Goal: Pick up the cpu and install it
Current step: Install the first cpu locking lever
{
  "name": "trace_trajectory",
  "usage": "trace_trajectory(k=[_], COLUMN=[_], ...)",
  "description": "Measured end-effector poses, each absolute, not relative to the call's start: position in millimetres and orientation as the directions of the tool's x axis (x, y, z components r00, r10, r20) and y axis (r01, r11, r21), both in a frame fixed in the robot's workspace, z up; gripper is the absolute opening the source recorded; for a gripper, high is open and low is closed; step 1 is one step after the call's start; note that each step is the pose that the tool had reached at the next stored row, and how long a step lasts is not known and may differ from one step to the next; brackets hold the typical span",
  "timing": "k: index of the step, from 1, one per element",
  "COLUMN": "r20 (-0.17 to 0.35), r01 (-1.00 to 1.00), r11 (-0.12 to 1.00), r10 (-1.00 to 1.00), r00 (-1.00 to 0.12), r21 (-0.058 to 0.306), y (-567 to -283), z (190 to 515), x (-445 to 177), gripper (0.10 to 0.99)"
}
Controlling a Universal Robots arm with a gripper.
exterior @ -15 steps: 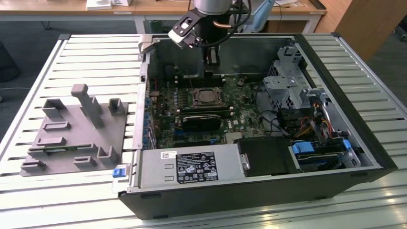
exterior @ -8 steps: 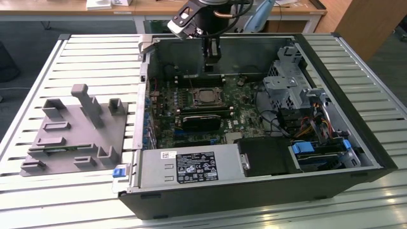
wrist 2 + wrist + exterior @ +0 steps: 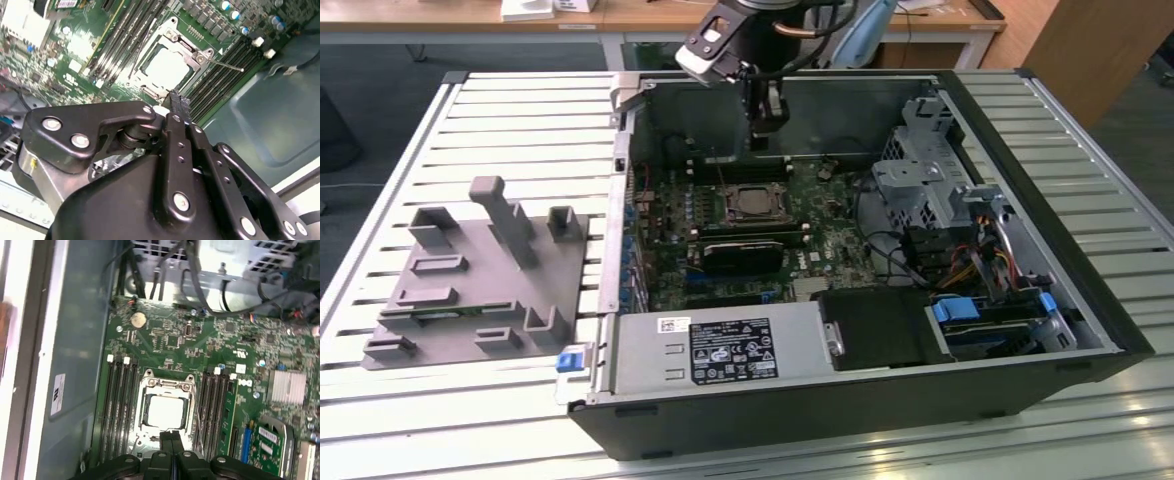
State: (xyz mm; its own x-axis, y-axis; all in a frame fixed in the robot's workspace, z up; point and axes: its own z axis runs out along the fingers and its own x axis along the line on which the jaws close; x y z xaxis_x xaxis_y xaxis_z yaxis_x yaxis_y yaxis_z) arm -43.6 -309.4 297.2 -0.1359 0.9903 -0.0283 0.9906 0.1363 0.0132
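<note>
On the exterior view's left, the grey fixture [image 3: 474, 275] with its upright posts stands on the slatted counter [image 3: 400, 160], and nothing chip-like can be made out on it. To its right lies the open computer case [image 3: 854, 330], and inside it the green motherboard [image 3: 720, 240].

The cpu [image 3: 165, 411] already sits in the socket [image 3: 167, 385] near the middle of the board; in both wrist views its pale, bright top shows within the metal frame. The frame seems to lie around the chip, and a thin lever [image 3: 225, 64] sticks out beside the socket; whether it is latched cannot be told.

The gripper [image 3: 761, 125] hangs above the board, over the socket or just behind it, clear of the chip. In the first wrist view its fingers [image 3: 167, 440] are pressed together with no gap, and they hold nothing.

By the look of it, the pick-up and placing are done: the chip is in its seat and the fingers are empty. What may remain is securing the frame, which these views leave unsettled.
</note>
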Motion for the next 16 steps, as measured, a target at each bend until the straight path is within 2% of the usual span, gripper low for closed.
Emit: trace_trajectory(k=[16], r20=[-0.029], r01=[0.94], r11=[0.34], r10=[0.94], r00=[-0.34], r21=[0.013], y=[-309.4], z=[295.3], x=[-47.3], gripper=[0.106])
